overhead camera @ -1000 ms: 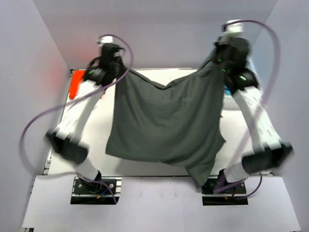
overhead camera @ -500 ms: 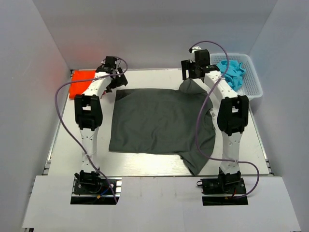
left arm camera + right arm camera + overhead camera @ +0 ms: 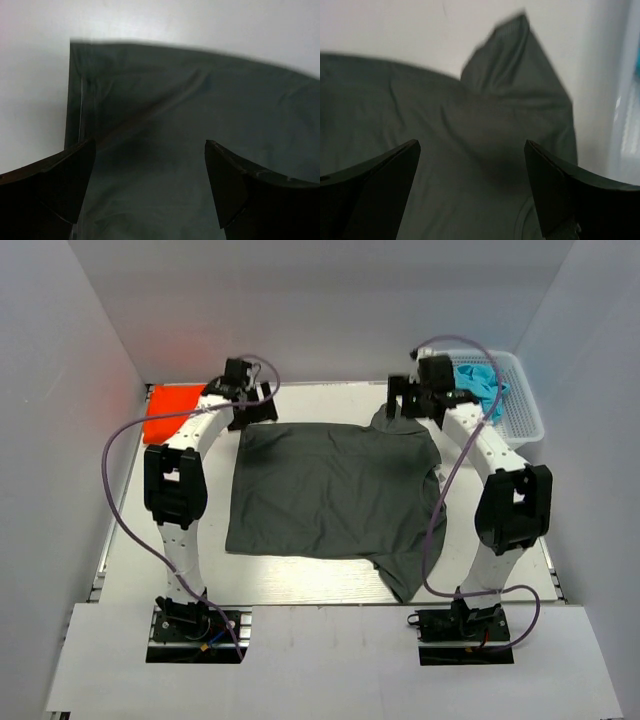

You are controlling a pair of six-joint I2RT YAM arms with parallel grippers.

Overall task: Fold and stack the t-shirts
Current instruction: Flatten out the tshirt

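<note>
Charcoal-grey t-shirt (image 3: 330, 490): lies spread out on the middle of the white table (image 3: 210, 575), between the two arms.
Shape: roughly a rectangle, a single flat layer as far as the top view shows, with the far edge nearly straight.
Sleeves: one pokes out as a small peak at the far right corner; a second flap trails off the near right corner toward the near edge of the table.
Surface: matte dark cotton with only shallow creases; the near left corner is square and lies flat.
Left wrist view: the far left corner of the charcoal-grey t-shirt (image 3: 175, 100) shows a stitched hem down its left edge and a soft diagonal fold running across below that corner.
Right wrist view: the sleeve of the charcoal-grey t-shirt (image 3: 520, 65) points away from the camera, its cuff edge blurred; a curved seam shows at the lower right.
Orange-red t-shirt (image 3: 165, 412): lies at the far left corner of the table, apart from the grey one and partly hidden by the left arm.
Left gripper (image 3: 250, 405) (image 3: 150, 150): above the far left corner of the grey shirt, fingers (image 3: 70, 175) spread wide with nothing between them.
Right gripper (image 3: 412, 400) (image 3: 470, 150): above the far right corner by the sleeve, fingers (image 3: 545, 185) likewise spread wide and holding nothing.
Basket (image 3: 530, 410): a white one at the far right, with blue cloth (image 3: 480, 380) in it.
Cables (image 3: 115, 455): purple, looping beside each arm.
</note>
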